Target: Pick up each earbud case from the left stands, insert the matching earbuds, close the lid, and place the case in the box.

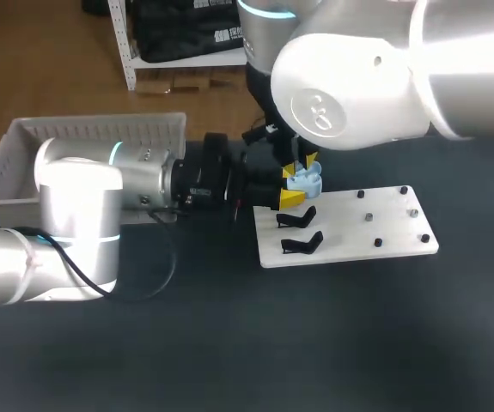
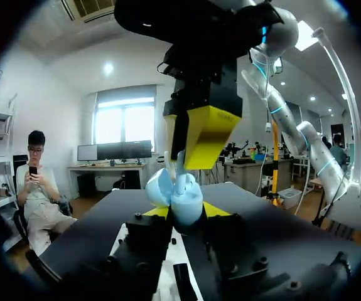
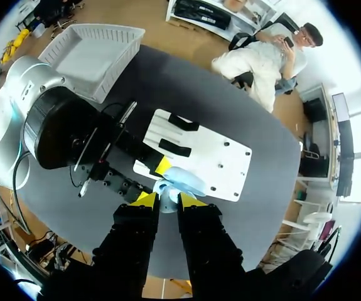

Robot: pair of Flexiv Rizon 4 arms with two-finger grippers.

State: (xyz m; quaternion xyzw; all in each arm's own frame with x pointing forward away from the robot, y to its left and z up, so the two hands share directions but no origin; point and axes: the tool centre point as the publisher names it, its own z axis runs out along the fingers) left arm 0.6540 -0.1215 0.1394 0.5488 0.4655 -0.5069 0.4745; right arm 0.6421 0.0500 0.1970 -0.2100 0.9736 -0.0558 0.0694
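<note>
Left gripper (image 2: pixel 185 212) holds open blue case (image 2: pixel 177 195), right gripper's (image 3: pixel 166 199) earbud (image 2: pixel 180 168) in it

Our L gripper (image 1: pixel 295 186) & R gripper (image 1: pixel 303 163) crowd the earbud case (image 1: pixel 307 178) at the white board's (image 1: pixel 350 249) rear-left corner. Black stands (image 1: pixel 302 243) sit just in front of it. The board's R half has only low pegs (image 1: pixel 368 217), w/ room above. Our L arm (image 1: pixel 143 184) lies btw board & box (image 1: pixel 23 142).
</note>
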